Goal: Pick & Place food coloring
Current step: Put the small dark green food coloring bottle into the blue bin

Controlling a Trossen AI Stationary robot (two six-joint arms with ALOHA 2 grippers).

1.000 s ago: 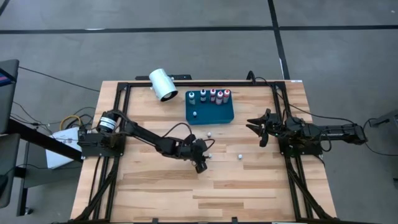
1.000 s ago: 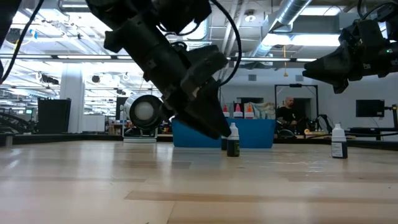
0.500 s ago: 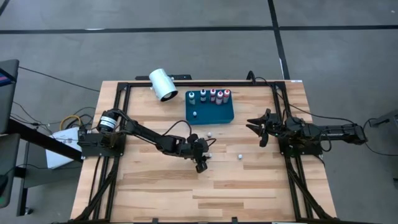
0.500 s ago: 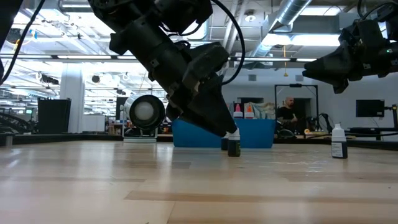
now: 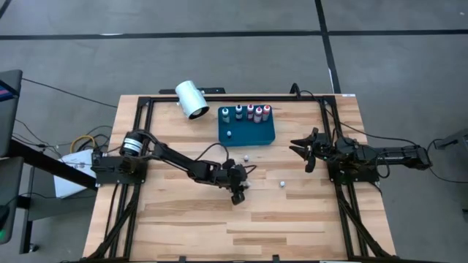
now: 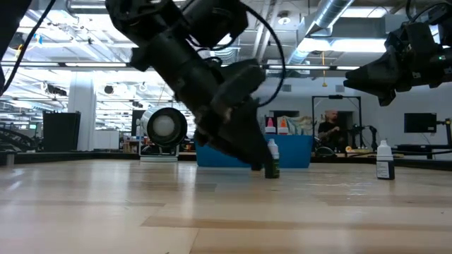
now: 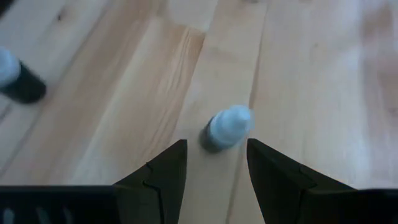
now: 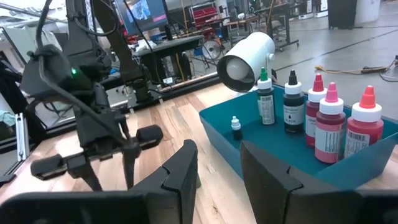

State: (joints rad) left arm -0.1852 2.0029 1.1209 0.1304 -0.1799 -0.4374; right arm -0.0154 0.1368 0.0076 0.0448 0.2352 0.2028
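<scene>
The food coloring bottles (image 5: 250, 112) (image 8: 329, 121), red-topped and dark-topped, stand in a row along the far side of the blue tray (image 5: 252, 137) (image 8: 273, 142). A tiny pale-capped bottle (image 8: 236, 127) also stands in the tray. My left gripper (image 5: 238, 196) (image 7: 214, 149) (image 6: 258, 164) is open and low over the table, near of the tray. Its fingertips flank a tiny dark bottle with a pale cap (image 7: 225, 128) (image 5: 246, 183) (image 6: 272, 159), which stands upright on the wood just ahead of them. My right gripper (image 5: 307, 150) (image 8: 217, 162) (image 6: 360, 77) is open and raised at the table's right.
Two more tiny pale-capped bottles stand on the table, one (image 5: 247, 157) just near of the tray, one (image 5: 281, 183) (image 6: 383, 161) farther right. A big white cylinder (image 5: 191, 99) (image 8: 249, 59) lies left of the tray. A black frame (image 5: 139, 139) borders the table. Bare wood lies toward the near edge.
My left gripper has crept a little toward the table's right edge and closer to the tiny dark bottle, staying low and open.
</scene>
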